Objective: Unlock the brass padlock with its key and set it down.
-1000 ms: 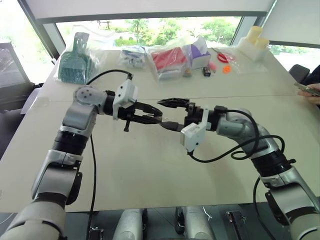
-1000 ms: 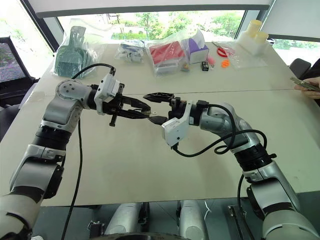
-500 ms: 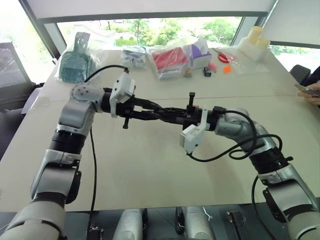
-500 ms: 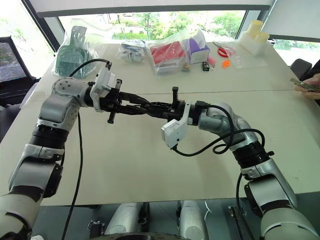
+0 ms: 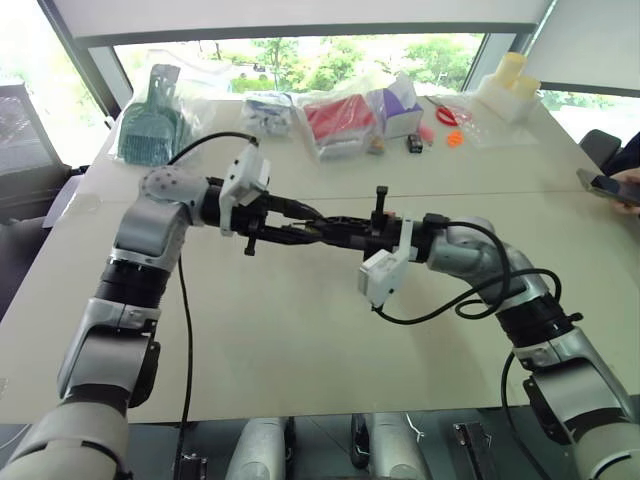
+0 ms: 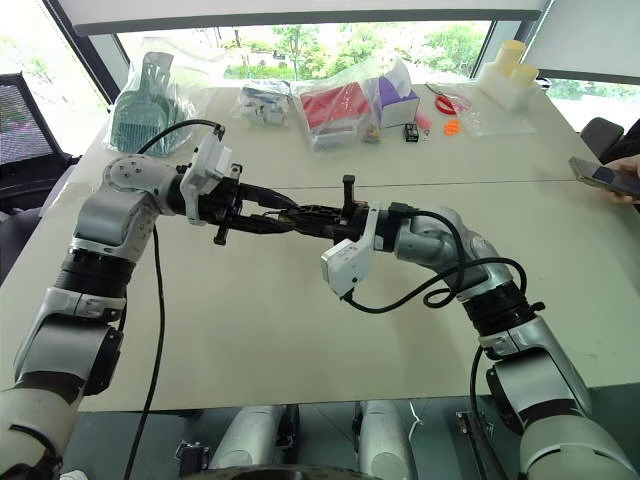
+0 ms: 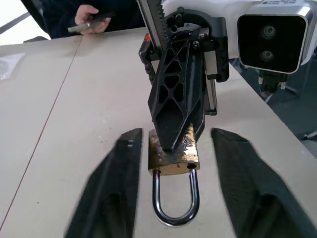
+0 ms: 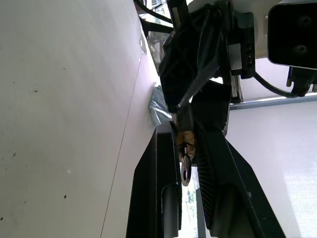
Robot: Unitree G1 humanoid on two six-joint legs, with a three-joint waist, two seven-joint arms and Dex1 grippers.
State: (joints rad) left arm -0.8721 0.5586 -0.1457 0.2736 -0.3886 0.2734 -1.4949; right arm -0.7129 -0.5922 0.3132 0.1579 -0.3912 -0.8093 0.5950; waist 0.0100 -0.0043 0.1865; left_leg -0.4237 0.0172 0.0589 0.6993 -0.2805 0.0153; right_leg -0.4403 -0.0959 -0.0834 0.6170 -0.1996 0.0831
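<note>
Right claw (image 7: 174,141) pinches the padlock (image 7: 173,154) by its brass body above the tabletop (image 5: 300,330); left claw (image 7: 173,198) stands spread around it. Small, hard, slippery: grip flat faces.

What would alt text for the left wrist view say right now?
A brass padlock with its silvery loop hanging free is pinched at its body by the right gripper, whose black fingers are shut on it. The left gripper's own fingers stand open on either side, not touching it, above a pale table.
</note>
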